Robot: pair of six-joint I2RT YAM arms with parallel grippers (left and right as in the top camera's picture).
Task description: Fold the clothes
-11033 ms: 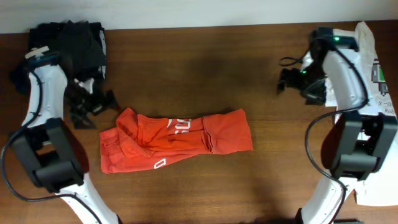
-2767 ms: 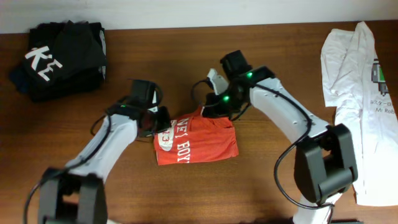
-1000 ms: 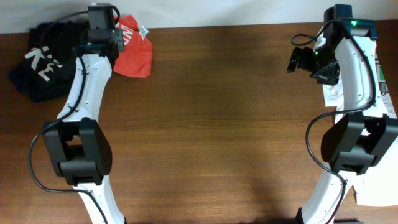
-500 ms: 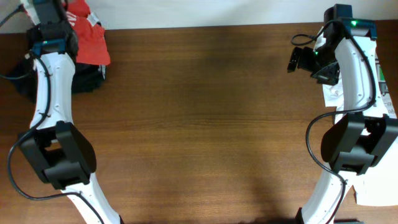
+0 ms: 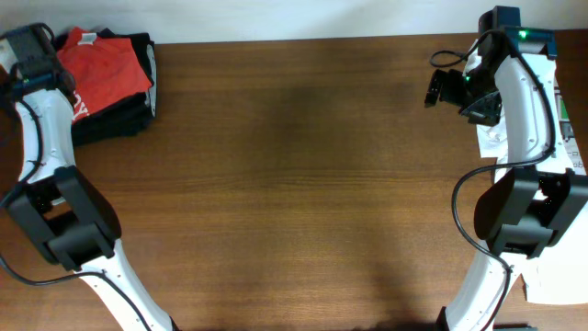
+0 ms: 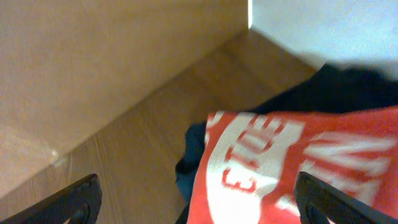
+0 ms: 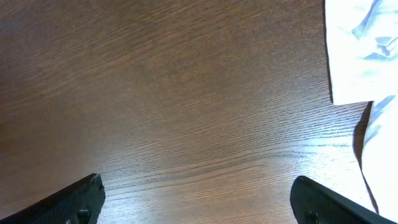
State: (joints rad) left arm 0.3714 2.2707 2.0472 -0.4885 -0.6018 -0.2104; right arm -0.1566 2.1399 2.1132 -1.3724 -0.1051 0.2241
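The clothes, a red-orange T-shirt [image 5: 106, 69] folded small with white lettering up, lie on top of a black pile [image 5: 124, 115] at the table's back left corner. In the left wrist view the T-shirt [image 6: 292, 162] fills the lower right, with black cloth under it. My left gripper [image 5: 37, 57] hovers at the shirt's left edge, open [image 6: 196, 205], its two fingertips wide apart and not touching the cloth. My right gripper [image 5: 443, 87] hangs open [image 7: 198, 202] over bare wood at the back right with nothing between its fingers.
The black folded garments [image 6: 336, 87] stick out beyond the red shirt. A white T-shirt [image 5: 571, 129] lies along the right edge, also in the right wrist view, where the white T-shirt [image 7: 357, 56] fills the upper right. The brown table [image 5: 303, 184] stretches between the arms.
My left gripper carried the red T-shirt left over the black pile, then opened and let it go; the shirt now rests there. The right arm has moved up and back a little.
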